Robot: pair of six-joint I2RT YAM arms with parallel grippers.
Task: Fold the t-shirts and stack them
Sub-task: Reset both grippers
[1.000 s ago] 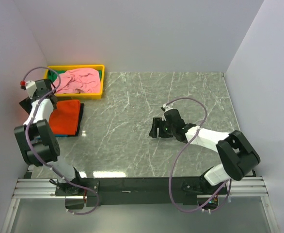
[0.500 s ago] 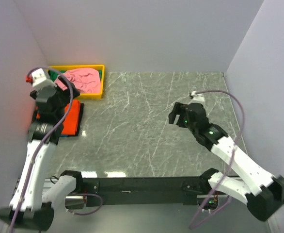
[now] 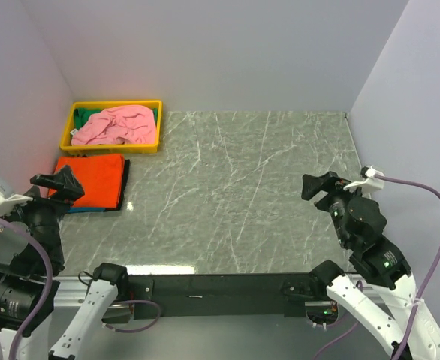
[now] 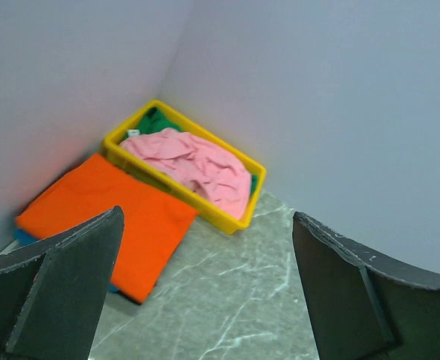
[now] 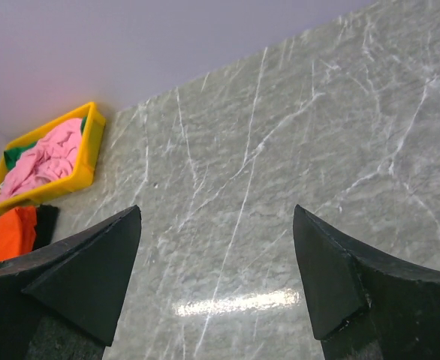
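A bright orange t-shirt (image 3: 91,180) lies folded flat at the left wall, with a thin teal-blue edge (image 3: 74,211) showing under its near side. A pale pink t-shirt (image 3: 115,124) lies crumpled in the yellow tray (image 3: 112,148). My left gripper (image 3: 55,186) hangs open, raised well above the near-left corner and apart from the orange shirt (image 4: 107,217). Over the right side my right gripper (image 3: 319,185) is also raised and open. Neither holds anything. The left wrist view shows the pink shirt (image 4: 194,161) between my open left gripper's (image 4: 206,219) fingers; my right gripper (image 5: 216,211) faces bare marble.
Some green cloth (image 3: 92,115) lies under the pink shirt in the tray's far-left corner. White walls close the table on the left, back and right. The grey marble tabletop (image 3: 242,180) stretches between both arms. A black rail (image 3: 220,285) runs along the near edge.
Both arms have risen. The left gripper left the orange shirt and tray area. The right gripper's jaws have widened.
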